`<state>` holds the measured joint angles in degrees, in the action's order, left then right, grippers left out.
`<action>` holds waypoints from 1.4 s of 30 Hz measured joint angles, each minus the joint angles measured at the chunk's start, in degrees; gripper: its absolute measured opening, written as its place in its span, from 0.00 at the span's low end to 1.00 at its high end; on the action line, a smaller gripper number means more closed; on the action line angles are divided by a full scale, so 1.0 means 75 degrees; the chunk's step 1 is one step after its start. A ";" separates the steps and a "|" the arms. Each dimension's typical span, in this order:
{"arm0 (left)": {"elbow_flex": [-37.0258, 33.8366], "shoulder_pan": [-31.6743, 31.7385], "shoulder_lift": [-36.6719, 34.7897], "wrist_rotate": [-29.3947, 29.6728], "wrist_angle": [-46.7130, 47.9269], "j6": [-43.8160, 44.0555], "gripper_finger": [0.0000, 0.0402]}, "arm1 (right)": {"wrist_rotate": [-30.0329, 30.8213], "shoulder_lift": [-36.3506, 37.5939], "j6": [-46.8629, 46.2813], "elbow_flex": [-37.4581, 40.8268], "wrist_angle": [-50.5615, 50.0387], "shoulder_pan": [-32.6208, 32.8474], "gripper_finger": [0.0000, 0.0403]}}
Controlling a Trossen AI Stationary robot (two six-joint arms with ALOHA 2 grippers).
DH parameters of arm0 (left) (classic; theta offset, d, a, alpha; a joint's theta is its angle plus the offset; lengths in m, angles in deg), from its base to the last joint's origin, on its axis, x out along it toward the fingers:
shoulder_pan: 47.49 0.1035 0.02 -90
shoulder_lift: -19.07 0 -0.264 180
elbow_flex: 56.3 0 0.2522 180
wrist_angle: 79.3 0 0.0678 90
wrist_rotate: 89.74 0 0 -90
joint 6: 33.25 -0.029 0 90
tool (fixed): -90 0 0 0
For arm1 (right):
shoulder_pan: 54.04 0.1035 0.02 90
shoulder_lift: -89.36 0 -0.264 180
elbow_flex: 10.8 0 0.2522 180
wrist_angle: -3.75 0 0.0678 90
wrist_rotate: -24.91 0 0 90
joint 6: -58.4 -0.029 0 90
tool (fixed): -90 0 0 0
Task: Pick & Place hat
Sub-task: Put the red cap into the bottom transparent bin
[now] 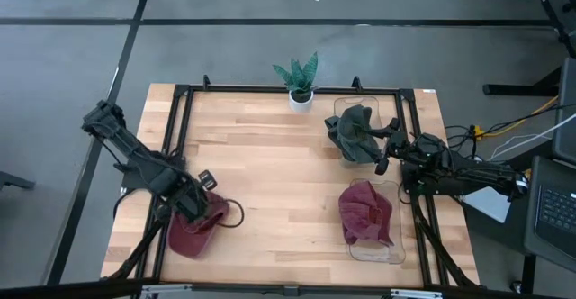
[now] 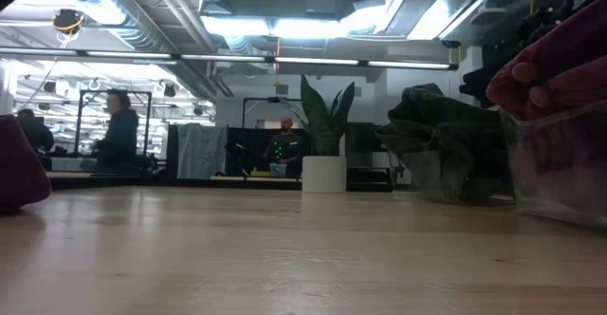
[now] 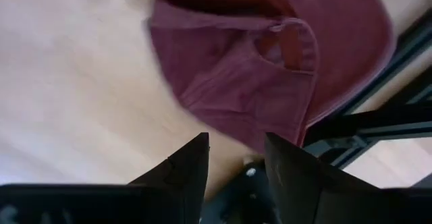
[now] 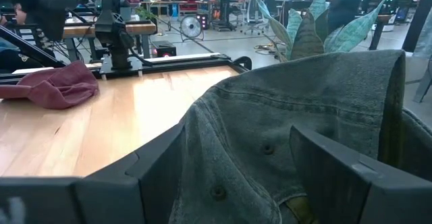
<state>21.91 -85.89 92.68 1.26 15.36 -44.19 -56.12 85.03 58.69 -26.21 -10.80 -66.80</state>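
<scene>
1. Your left gripper [image 1: 205, 195] sits at the front-left part of the wooden table [image 1: 270, 164], directly over a maroon hat [image 1: 193, 227] that lies on the bare wood near the left rail. In the left wrist view its fingers [image 3: 192, 166] stand a little apart, just above the hat's [image 3: 270, 55] edge, with nothing clamped between them.
2. Your right gripper [image 1: 385, 150] is at the back-right part of the table, at a dark green hat [image 1: 353, 132] that rests in a clear container [image 1: 396, 110]. In the right wrist view the jaws are partly open, with the green denim cloth [image 4: 297, 109] filling the gap between them.
3. A second maroon hat [image 1: 364, 211] lies in another clear container [image 1: 378, 252] at the front right, well apart from both grippers.
4. A small potted plant [image 1: 300, 81] in a white pot stands at the middle of the table's back edge, near the green hat's container.
5. In the low view, people [image 2: 119, 130] appear in the room beyond the table.
</scene>
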 joint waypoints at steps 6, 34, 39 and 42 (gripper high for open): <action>-0.1069 -0.0278 0.0003 -0.0883 -0.1249 -0.1019 0.34 | 0.0000 0.0000 0.0000 0.0000 0.0002 0.0000 0.66; -0.3288 -0.0360 0.1506 -0.0913 -0.6332 -0.1228 0.34 | 0.0000 0.0000 0.0000 0.0000 -0.0001 0.0000 0.66; -0.3235 -0.0133 0.2055 -0.1025 -0.7770 -0.1149 0.34 | 0.0000 -0.0003 -0.0001 0.0000 0.0002 0.0003 0.66; -0.3250 0.0191 0.2264 -0.0924 -0.8790 -0.0577 0.34 | 0.0000 -0.0003 0.0000 0.0000 0.0002 0.0003 0.66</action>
<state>-2.47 -84.46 109.65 -5.66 -50.57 -48.51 -56.12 85.00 58.69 -26.21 -10.79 -66.77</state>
